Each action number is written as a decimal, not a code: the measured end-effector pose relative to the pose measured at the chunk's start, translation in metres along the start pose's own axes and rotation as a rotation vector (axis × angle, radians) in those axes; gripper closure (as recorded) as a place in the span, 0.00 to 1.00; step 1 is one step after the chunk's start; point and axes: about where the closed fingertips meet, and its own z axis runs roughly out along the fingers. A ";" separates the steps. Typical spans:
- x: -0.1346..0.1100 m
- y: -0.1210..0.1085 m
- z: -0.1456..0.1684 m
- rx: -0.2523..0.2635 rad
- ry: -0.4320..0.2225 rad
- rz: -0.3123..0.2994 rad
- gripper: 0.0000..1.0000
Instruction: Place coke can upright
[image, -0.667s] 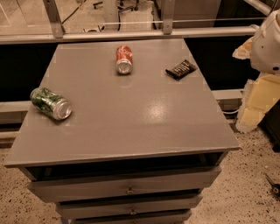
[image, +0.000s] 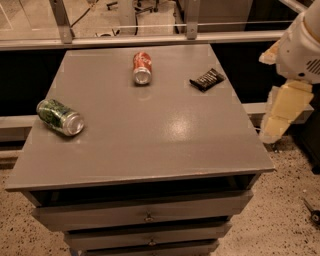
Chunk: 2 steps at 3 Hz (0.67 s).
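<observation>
The coke can (image: 142, 68), red with white script, lies on its side at the far middle of the grey table top (image: 150, 130), its silver end facing me. My gripper (image: 278, 122) hangs off the table's right edge, below the white arm (image: 302, 47), well to the right of the can and apart from it. It holds nothing that I can see.
A green patterned can (image: 60, 117) lies on its side near the table's left edge. A flat dark snack wrapper (image: 207, 79) lies at the far right. Drawers (image: 147, 215) sit under the top. A railing (image: 150, 40) runs behind the table.
</observation>
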 end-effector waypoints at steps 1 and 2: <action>-0.025 -0.044 0.030 0.026 -0.029 0.023 0.00; -0.059 -0.100 0.066 0.038 -0.084 0.084 0.00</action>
